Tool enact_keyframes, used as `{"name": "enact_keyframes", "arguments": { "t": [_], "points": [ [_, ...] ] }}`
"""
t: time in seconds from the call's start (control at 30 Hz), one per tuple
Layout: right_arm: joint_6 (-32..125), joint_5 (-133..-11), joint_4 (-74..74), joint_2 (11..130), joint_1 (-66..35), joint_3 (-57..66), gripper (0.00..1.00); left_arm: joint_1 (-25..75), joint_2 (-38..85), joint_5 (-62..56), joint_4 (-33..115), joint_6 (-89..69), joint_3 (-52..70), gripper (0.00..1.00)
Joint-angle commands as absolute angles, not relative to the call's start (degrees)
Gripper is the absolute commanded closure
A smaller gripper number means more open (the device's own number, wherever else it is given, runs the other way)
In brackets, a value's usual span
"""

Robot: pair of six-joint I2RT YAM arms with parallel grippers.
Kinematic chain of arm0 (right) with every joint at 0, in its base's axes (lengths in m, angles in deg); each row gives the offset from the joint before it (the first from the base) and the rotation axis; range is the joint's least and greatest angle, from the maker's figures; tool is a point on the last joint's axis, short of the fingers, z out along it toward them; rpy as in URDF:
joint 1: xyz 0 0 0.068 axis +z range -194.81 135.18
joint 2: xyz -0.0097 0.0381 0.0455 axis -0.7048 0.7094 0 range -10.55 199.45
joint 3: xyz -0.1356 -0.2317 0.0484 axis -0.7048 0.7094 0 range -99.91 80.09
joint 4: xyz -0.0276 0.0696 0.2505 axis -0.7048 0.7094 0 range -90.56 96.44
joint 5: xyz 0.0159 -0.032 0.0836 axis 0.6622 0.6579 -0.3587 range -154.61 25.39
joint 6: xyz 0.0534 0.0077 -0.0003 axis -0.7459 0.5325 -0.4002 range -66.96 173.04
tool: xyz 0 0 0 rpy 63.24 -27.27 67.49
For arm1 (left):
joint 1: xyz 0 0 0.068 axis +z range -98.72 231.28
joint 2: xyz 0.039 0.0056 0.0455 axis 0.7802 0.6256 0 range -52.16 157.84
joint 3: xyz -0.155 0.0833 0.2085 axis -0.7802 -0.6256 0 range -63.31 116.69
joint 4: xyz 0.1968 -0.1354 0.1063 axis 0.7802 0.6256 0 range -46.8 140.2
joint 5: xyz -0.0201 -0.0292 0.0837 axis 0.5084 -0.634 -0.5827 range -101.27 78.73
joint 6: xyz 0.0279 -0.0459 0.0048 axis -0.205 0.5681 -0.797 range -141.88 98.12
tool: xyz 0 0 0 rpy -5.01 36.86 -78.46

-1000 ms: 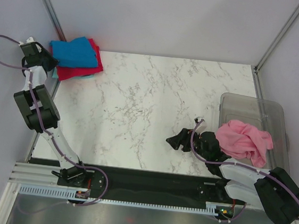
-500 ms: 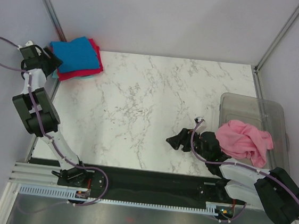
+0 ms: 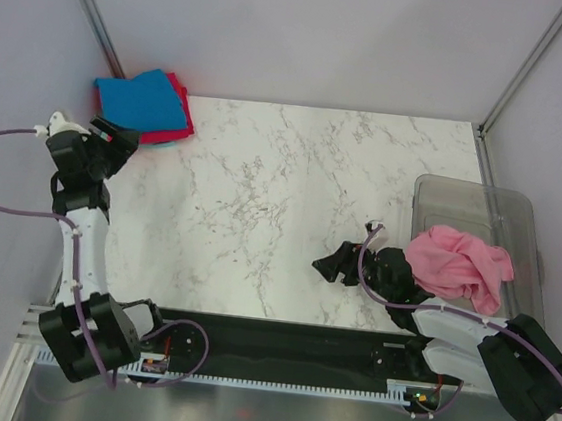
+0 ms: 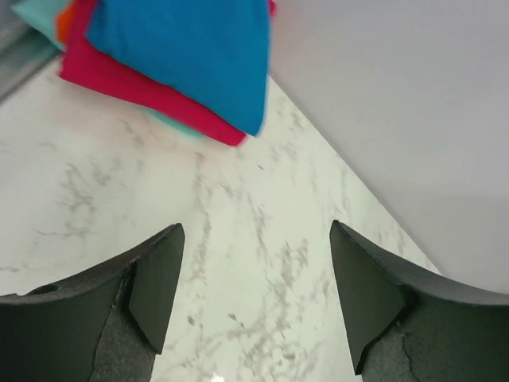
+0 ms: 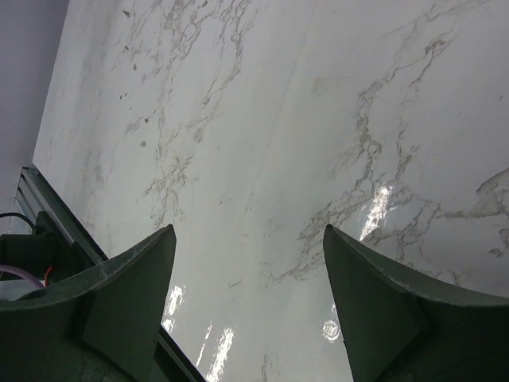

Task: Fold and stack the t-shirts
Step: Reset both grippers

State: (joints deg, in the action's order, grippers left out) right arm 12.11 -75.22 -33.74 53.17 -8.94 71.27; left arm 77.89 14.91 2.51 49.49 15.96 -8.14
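**Four shirts piled at the far left corner, the pink one in the tub, both grippers empty**

We see the blue t-shirt [image 3: 144,99] folded flat on top of a pile at the far left corner of the marble table [image 3: 282,201]. The red t-shirt [image 3: 158,138] lies under it, its edges showing along the near and right sides. Under that we see only a bit of an orange t-shirt and a thin strip of the pale teal t-shirt [image 3: 170,146] at the near edge. The pile's left part reaches past the table's left edge in the top view.

The left gripper [image 3: 117,143] sits just near of the pile, over the table's left edge, pointing toward the stack. In the left wrist view its two fingers are spread wide with nothing but bare marble between them, and the pile lies ahead of the fingertips, apart from them. We call it released.

The pink t-shirt [image 3: 456,264] lies crumpled and unfolded at the near end of the clear plastic tub [image 3: 484,197], on the right side of the table. The right gripper [image 3: 330,266] is to the left of the tub, low over the marble. Its fingers are likewise wide apart and grasp nothing, with only table surface showing between them in the right wrist view. That arm's dark wrist runs just beside the pink cloth, and we cannot tell whether they touch
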Motion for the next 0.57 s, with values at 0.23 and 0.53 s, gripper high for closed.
{"name": "enact_keyframes", "arguments": {
  "t": [0.23,0.53],
  "points": [
    [11.56,-72.00,-30.53,52.12,-8.69,69.54,0.15,65.08,-12.85,12.19,59.79,11.08,-24.80,0.18],
    [10.15,-66.90,-25.62,48.95,-8.34,69.28,0.07,57.78,-26.41,17.03,66.22,10.21,-31.06,0.00]
  ]
}}
